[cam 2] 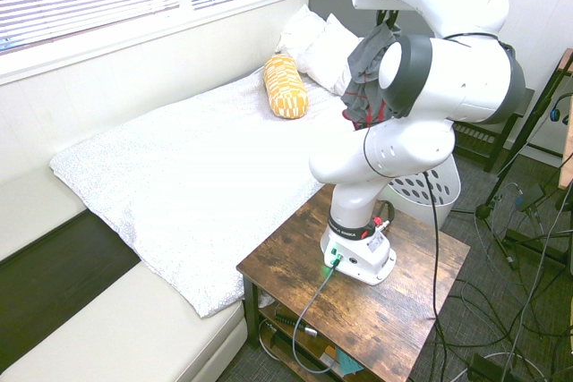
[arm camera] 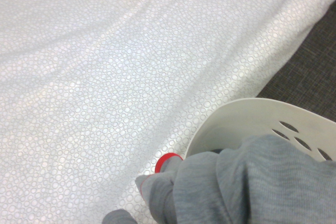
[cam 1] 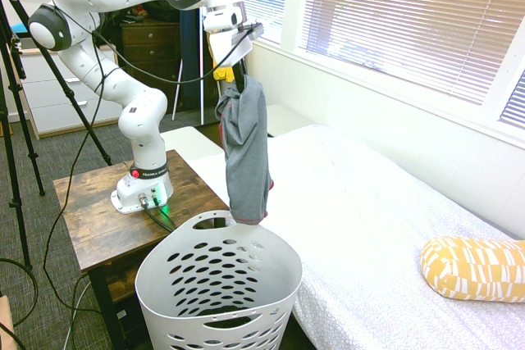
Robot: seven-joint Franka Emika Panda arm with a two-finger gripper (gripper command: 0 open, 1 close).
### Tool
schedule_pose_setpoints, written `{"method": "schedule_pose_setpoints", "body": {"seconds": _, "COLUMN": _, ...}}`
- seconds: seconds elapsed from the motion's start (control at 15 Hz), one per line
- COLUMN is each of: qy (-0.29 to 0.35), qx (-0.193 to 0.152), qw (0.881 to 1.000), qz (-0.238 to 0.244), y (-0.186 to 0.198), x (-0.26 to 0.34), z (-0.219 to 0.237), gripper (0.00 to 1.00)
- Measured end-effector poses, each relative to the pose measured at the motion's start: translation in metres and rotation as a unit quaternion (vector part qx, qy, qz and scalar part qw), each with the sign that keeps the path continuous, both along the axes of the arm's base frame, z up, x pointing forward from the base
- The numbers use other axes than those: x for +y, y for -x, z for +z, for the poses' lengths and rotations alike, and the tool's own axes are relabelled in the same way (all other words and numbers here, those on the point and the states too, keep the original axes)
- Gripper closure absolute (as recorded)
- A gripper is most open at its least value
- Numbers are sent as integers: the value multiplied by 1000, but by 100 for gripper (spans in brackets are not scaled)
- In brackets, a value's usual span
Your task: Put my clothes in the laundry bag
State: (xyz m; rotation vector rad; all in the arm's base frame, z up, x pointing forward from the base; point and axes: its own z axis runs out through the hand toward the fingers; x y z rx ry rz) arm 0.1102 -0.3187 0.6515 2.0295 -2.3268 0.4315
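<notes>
The pincer [cam 1: 239, 79] is shut on a gray garment [cam 1: 246, 153] with red trim, which hangs above the bed-side rim of the white laundry basket [cam 1: 217, 284]; whether cloth touches rim is hard to say. The basket stands beside the bed [cam 1: 344, 202].

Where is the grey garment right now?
In the first exterior view, the grey garment hangs from the gripper, its lower end by the far rim of the white basket.
</notes>
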Motion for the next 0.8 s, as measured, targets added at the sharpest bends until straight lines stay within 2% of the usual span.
{"method": "schedule_pose_setpoints", "body": {"seconds": 0.27, "qy": -20, "qx": 4, "qw": 999, "qz": -38, "y": 42, "x": -25, "z": -48, "gripper": 100}}
{"method": "schedule_pose_setpoints", "body": {"seconds": 0.47, "qy": -32, "qx": -1, "qw": 997, "qz": -70, "y": 62, "x": -41, "z": -124, "gripper": 100}}
{"method": "schedule_pose_setpoints", "body": {"seconds": 0.53, "qy": -36, "qx": 0, "qw": 996, "qz": -79, "y": 64, "x": -44, "z": -155, "gripper": 0}}
{"method": "schedule_pose_setpoints", "body": {"seconds": 0.8, "qy": -60, "qx": 3, "qw": 993, "qz": -106, "y": 58, "x": -51, "z": -253, "gripper": 0}}
